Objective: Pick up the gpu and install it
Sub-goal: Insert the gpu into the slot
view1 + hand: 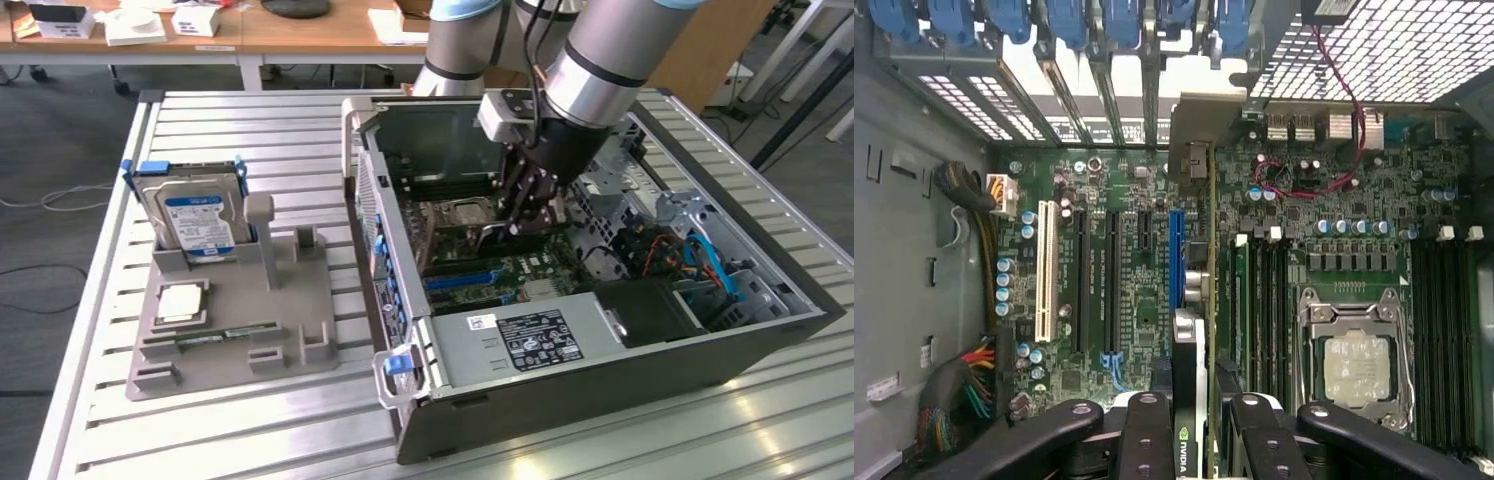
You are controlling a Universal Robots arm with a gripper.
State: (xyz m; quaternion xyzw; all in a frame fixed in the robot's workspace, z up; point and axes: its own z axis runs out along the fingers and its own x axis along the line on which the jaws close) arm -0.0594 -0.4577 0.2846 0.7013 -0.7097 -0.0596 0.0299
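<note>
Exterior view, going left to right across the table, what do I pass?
Hard drive → grey stand's upright post → computer case's slotted wall → gripper holding the gpu → blue cables.

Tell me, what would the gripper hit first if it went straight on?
The gripper, shut on the gpu, points into the case at the motherboard. The card it holds would likely touch first, at or beside the blue slot, though depth is unclear.

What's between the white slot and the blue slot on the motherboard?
Two long black slots and a shorter black one lie between the white slot and the blue slot, in the wrist view.
</note>
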